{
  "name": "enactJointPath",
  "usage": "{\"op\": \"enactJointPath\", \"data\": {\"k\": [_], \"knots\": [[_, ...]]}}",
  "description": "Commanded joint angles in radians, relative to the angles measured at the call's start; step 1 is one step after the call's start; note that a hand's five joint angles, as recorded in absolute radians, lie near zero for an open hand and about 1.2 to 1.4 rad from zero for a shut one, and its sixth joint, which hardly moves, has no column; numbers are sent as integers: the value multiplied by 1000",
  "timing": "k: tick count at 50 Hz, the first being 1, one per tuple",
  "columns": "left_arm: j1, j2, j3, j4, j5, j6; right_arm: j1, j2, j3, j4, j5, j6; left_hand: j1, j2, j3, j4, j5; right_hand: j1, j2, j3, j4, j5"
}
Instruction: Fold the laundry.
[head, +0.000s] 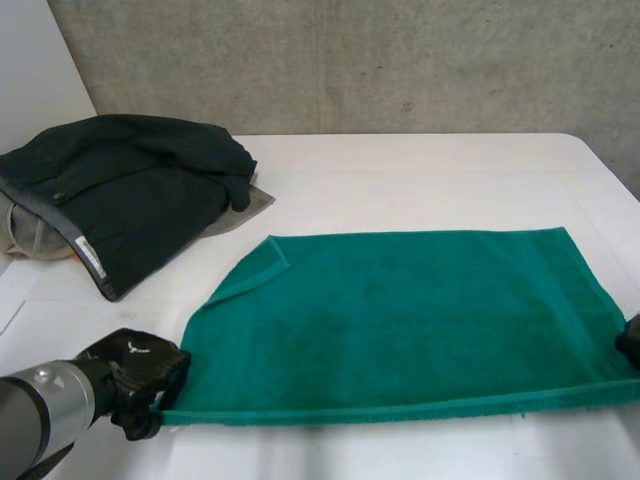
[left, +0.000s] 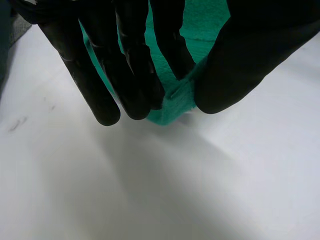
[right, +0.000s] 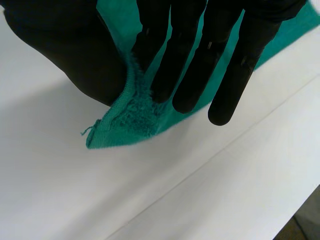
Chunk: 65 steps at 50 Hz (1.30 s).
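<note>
A green towel (head: 400, 320) lies spread across the white table (head: 400, 170), its far left corner folded over. My left hand (head: 135, 375) pinches the towel's near left corner (left: 172, 107) between thumb (left: 240, 65) and fingers (left: 135, 75). My right hand (head: 630, 342) sits at the towel's near right corner, and in the right wrist view that corner (right: 120, 127) is pinched between its thumb (right: 75, 55) and fingers (right: 200, 60). The near edge runs taut between the two hands, slightly raised off the table.
A dark jacket (head: 130, 190) lies heaped at the table's far left over a beige cloth (head: 255, 205). A grey concrete wall (head: 400, 60) stands behind the table. The table's right edge (head: 610, 165) runs close to the towel's right side.
</note>
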Motion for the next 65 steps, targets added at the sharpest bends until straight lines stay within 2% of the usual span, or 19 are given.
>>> {"op": "enactJointPath", "data": {"k": [1,7,12,14,18,19,22,23,28,38,48,55,60,65], "knots": [[-44,-123,144,151,-29,-73,128,84,-105,-165,-17,209,233,197,202,194,230,262,212,209,200,230],[-48,-275,283,335,-75,-99,205,188,-228,-300,37,395,233,197,202,194,230,262,212,209,200,230],[-47,-381,449,431,-78,-87,263,248,-357,-438,58,442,233,197,202,194,230,262,212,209,200,230],[-44,-395,529,452,-75,-88,281,254,-420,-492,78,475,233,197,202,194,230,262,212,209,200,230],[-30,-385,723,512,-69,-101,311,234,-590,-644,158,645,233,197,202,194,230,262,212,209,200,230],[-21,-379,795,559,-64,-123,314,210,-636,-715,184,738,233,197,202,194,230,262,212,209,200,230],[-10,-359,866,644,-70,-194,309,165,-665,-835,198,862,233,197,202,194,230,262,212,209,200,230],[-2,-343,892,702,-73,-257,308,129,-664,-922,193,934,233,197,202,194,230,262,212,209,200,230],[16,-304,911,778,-86,-418,303,69,-627,-1093,166,1024,233,197,202,194,230,262,212,209,200,230],[15,-283,819,647,-63,-440,308,93,-583,-843,77,995,233,197,202,194,230,262,212,209,200,230],[-24,-254,502,600,-15,-403,243,70,-406,-693,-15,866,233,197,202,194,230,262,212,209,200,230],[-53,-128,236,492,-15,-331,136,0,-280,-428,-80,625,233,197,202,194,230,262,212,209,200,230],[-82,57,59,329,-24,-277,15,-80,-218,-189,-139,409,233,197,202,194,230,262,212,209,200,230],[-99,162,-22,178,-55,-230,-73,-131,-162,8,-175,210,233,197,202,194,230,262,212,209,200,230]]}}
